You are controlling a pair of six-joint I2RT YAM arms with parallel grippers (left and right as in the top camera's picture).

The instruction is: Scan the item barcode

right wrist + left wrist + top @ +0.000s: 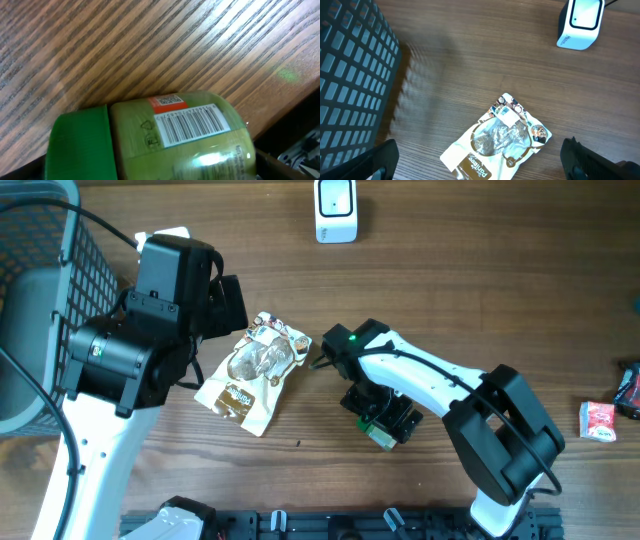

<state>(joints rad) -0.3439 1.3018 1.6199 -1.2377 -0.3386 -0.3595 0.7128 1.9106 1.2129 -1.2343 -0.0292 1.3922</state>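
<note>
I read left pincer (481, 150) released, snack pouch (497, 140) beneath it; right pincer (385, 423) over green-capped bottle (175, 137), barcode (192, 124) up; grip unclear.

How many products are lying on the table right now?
3: a snack pouch near the middle, a green-capped container under the right gripper, a small red packet at the right edge. A dark object beside it is cropped, maybe a fourth.

The left arm (110, 360) reaches in from the near edge, left of the scanner (336, 210). Its wrist tips the left gripper (225, 300) downward, fingers (382, 157) spread wide. The right arm (500, 430) folds elbow-out, right of the scanner. The right gripper (385, 420) points down at a tilt, with its jaw spacing hidden.
</note>
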